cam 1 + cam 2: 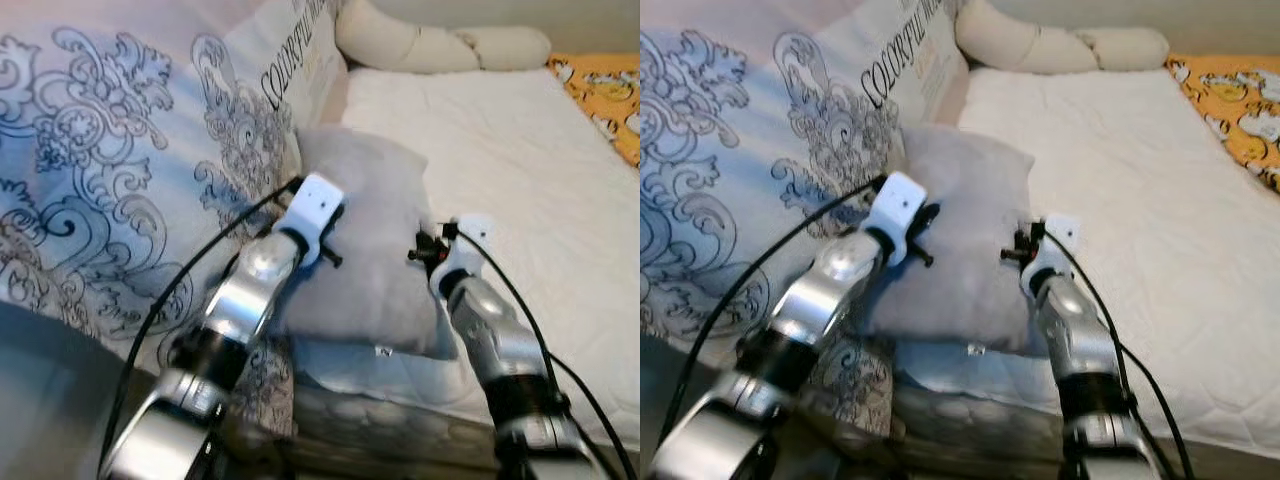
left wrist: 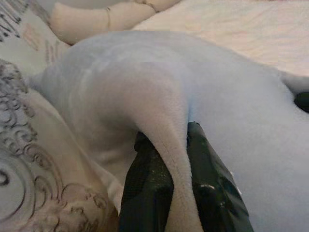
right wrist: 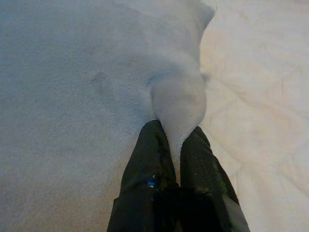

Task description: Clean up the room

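White bed (image 1: 520,150) holds a soft, light grey pillow (image 1: 375,230) beside the patterned cushion (image 1: 120,170). Left hand (image 2: 166,193) and right hand (image 3: 176,159) each pinch an edge fold; cloth likely sags.

A bed (image 1: 520,170) with a pale, faintly quilted white cover stretches ahead of both grippers and off to the right one's far side. Beyond them, at its far end, a long cream bolster (image 1: 440,45) lies across the mattress. On the left gripper's side rises a large white cushion (image 1: 110,170) printed with grey scrollwork and dark lettering. An orange patterned cloth (image 1: 605,95) sits at the far right edge. The light is soft and even.
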`<state>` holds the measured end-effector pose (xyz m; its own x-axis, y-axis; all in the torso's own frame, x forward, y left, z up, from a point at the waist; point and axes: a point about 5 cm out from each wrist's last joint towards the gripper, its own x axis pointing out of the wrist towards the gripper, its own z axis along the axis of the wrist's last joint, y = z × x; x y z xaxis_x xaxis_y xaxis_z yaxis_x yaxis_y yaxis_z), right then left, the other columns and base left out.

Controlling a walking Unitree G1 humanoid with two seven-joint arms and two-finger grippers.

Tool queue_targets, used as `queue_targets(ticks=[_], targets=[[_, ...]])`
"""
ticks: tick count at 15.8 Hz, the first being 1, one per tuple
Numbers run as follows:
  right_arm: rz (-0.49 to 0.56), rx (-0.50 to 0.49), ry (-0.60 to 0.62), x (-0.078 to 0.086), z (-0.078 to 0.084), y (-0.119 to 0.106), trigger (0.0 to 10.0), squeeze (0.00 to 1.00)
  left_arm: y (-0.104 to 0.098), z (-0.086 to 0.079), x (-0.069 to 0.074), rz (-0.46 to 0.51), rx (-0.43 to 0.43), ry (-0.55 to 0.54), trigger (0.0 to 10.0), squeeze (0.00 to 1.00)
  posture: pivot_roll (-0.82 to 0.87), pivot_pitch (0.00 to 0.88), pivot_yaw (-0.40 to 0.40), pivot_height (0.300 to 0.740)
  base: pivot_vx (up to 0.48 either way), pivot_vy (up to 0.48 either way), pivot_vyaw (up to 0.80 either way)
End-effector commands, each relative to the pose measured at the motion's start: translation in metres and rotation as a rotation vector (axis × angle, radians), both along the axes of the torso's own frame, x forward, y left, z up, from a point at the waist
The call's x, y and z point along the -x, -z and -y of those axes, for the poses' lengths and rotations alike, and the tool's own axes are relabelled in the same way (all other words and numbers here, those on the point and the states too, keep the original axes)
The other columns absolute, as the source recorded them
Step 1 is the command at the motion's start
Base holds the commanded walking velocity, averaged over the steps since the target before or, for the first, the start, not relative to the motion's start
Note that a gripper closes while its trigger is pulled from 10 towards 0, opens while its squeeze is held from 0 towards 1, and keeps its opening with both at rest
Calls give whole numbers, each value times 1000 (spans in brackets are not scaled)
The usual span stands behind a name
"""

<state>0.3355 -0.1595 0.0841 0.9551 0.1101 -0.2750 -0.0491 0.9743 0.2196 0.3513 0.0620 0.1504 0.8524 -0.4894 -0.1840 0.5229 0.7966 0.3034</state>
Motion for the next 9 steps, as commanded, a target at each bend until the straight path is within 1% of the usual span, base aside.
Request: queue_targets(ticks=[1, 2, 4, 5, 7, 8, 9], targets=[[3, 6, 25, -5, 6, 2, 10000, 0, -17, 0, -9, 74, 4, 5, 10000, 0, 75, 0, 82, 740, 0, 0, 0], [-15, 4, 21, -9, 4, 5, 10000, 0, -21, 3, -14, 84, -7, 14, 10000, 0, 80, 0, 90, 740, 0, 0, 0], [-33, -46, 30, -18, -2, 7, 10000, 0, -33, 8, -25, 127, -60, 49, 10000, 0, 93, 0, 110, 740, 0, 0, 0], [-31, -59, 29, -21, -4, 6, 10000, 0, -37, 8, -27, 140, -69, 56, 10000, 0, 100, 0, 114, 740, 0, 0, 0], [-40, -83, 18, -30, -14, 2, 10000, 0, -52, 6, -36, 177, -95, 70, 10000, 0, 125, 0, 116, 740, 0, 0, 0], [-41, -81, 15, -31, -15, 1, 10000, 0, -54, 5, -37, 181, -98, 69, 10000, 0, 129, 0, 116, 740, 0, 0, 0], [-43, -72, 10, -33, -19, -1, 10000, 0, -59, 0, -41, 193, -91, 53, 10000, 0, 150, 0, 118, 740, 0, 0, 0]])
